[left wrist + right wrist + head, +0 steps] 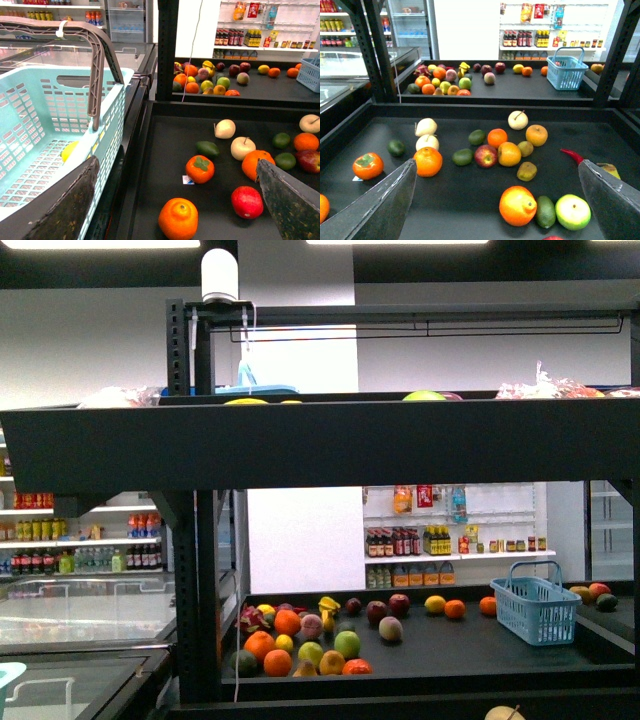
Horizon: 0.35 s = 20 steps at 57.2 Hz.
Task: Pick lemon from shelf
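A bright-yellow oval fruit, the lemon [70, 150] by its look, lies inside the teal basket [45, 120] and is seen partly through the mesh. The basket stands just beside the shelf [165, 145], a dark rack with black trays [470, 210] and a thick lip [400, 445]. My left gripper [176, 162] is open over the tray's edge, above an orange [178, 218] and a persimmon [200, 169]. The right gripper [496, 162] is open above the tray's fruit, holding nothing. Neither gripper shows in the front view.
The near tray holds oranges [427, 161], cream fruits [426, 127], limes, a red apple [486, 156], a golden apple [536, 135] and a chilli [572, 155]. A farther rack has more fruit, including small yellow ones [518, 68], and a blue basket [567, 70]. Upright posts [380, 50] flank the tray.
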{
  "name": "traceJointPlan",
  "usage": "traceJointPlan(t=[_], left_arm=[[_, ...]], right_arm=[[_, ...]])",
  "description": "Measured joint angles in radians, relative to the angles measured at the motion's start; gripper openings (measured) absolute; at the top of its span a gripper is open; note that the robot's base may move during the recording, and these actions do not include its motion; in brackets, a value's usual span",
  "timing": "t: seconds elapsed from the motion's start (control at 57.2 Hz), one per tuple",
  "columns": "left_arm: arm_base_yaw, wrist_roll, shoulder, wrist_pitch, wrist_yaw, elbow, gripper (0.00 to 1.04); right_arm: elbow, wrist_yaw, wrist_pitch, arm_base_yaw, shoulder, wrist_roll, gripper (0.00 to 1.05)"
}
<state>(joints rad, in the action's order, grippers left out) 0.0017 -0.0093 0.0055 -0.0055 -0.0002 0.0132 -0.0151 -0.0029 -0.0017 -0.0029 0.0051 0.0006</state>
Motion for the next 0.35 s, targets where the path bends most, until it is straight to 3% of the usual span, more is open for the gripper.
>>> traceJointPlan(t=[0.35], left_arm=[[0.0, 0.0, 0.0, 0.0, 0.0, 0.0, 0.97]], right_arm=[[0.0, 0.0, 0.0, 0.0, 0.0, 0.0, 0.97]])
